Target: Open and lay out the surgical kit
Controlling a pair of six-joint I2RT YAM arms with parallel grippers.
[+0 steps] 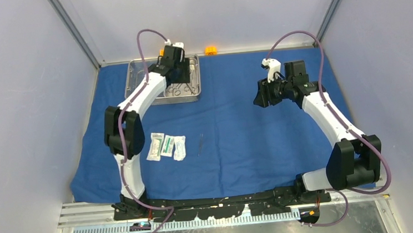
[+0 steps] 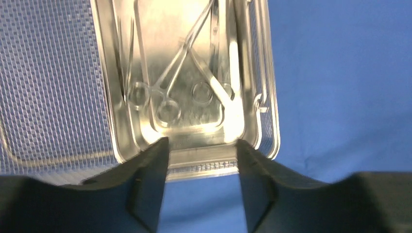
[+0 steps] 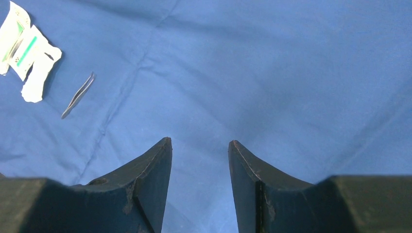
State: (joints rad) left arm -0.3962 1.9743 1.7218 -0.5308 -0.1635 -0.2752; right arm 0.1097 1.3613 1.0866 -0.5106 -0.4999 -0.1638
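- The blue cloth wrap (image 1: 251,146) lies opened flat over the table, with a few soft creases.
- From above, the steel mesh basket (image 1: 134,77) sits at about 11 o'clock on the cloth, close to the far edge.
- The solid steel tray (image 2: 199,158) sits inside the basket. In the left wrist view, bare mesh shows at the tray's 9 o'clock.
- Ring-handled instruments (image 2: 186,46) lie crossed in the tray, their finger rings toward the near wall.
- The three white-green packets (image 1: 166,146) lie in a row at about 9 o'clock of the cloth's middle, edges touching or overlapping.
- A thin pair of forceps (image 1: 201,145) lies just at the packets' 3 o'clock, apart from them.
- The left gripper (image 2: 201,141) hangs over the tray's near end, jaws apart and nothing between them.
- The right gripper (image 3: 199,141) hangs over bare cloth at about 2 o'clock of the middle, jaws apart and empty.
- A small orange block (image 1: 211,50) sits at 12 o'clock, just past the cloth's far edge.
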